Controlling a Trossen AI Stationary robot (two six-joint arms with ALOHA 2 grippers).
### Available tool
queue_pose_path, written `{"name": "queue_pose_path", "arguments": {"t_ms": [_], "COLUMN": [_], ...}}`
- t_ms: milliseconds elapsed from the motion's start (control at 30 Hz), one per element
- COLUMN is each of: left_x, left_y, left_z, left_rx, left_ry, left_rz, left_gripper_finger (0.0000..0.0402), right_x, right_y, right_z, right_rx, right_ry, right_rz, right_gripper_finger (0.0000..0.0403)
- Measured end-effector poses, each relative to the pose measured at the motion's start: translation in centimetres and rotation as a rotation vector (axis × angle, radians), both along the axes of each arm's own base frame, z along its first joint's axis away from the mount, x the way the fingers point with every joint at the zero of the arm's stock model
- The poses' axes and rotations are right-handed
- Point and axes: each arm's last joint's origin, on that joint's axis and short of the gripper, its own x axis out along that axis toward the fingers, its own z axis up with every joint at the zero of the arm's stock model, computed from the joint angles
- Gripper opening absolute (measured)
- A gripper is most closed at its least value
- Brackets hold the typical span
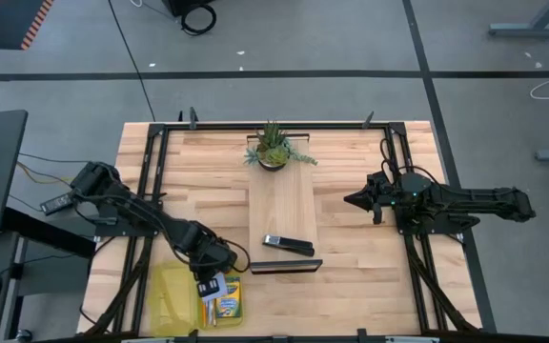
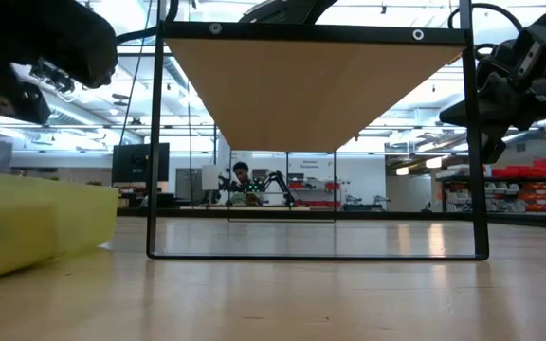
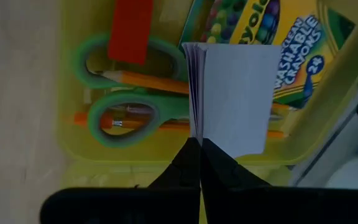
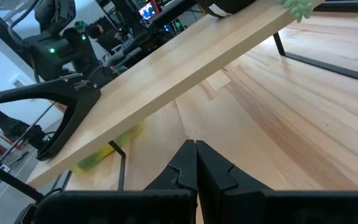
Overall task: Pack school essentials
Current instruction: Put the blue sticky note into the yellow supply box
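The left gripper (image 3: 199,146), clamped on the note pad (image 3: 235,99), holds it over the yellow box (image 3: 67,93) beside the scissors (image 3: 129,115) and crayons (image 3: 291,43), so lowering and releasing looks next, while the right gripper (image 1: 353,200) waits closed above the desk (image 1: 351,248).

The left arm is reaching toward the table's near left corner, its left gripper (image 3: 199,146) clamping a held item. The right arm is waiting over the table's right side, its right gripper (image 4: 196,147) pressed together, empty.
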Motion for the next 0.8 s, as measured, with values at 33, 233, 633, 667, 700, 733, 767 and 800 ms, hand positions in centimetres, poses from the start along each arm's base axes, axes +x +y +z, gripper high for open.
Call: {"name": "queue_pose_path", "arguments": {"t_ms": [33,233,633,667,700,733,767,800], "left_x": [0.0,0.2,0.4,0.3,0.2,0.1,0.1,0.0], "left_y": [-0.1,0.4,1.7,1.8,1.8,1.9,1.9,1.9], "left_z": [-0.1,-0.3,-0.9,-1.1,-1.3,-1.4,-1.5,-1.5], "left_rx": [0.003,0.074,0.149,0.152,0.16,0.167,0.172,0.175], "left_ry": [0.005,-0.015,-0.041,-0.036,-0.033,-0.031,-0.03,-0.032], "left_rz": [-0.003,0.014,0.013,0.011,0.011,0.012,0.009,0.0], "left_gripper_finger": [0.0,0.0,0.0001,0.0001,0.0001,0.0001,0.0001,0.0001], "right_x": [0.0,0.0,0.0,0.0,0.0,0.0,0.0,0.0], "right_y": [0.0,0.0,0.0,0.0,0.0,0.0,0.0,0.0], "right_z": [0.0,0.0,0.0,0.0,0.0,0.0,0.0,0.0], "right_rx": [0.0,0.0,0.0,0.0,0.0,0.0,0.0,0.0], "right_ry": [0.0,0.0,0.0,0.0,0.0,0.0,0.0,0.0], "right_rz": [0.0,0.0,0.0,0.0,0.0,0.0,0.0,0.0], "right_gripper_finger": [0.0006,0.0006,0.0006,0.0006,0.0006,0.0006,0.0006,0.0006]}}
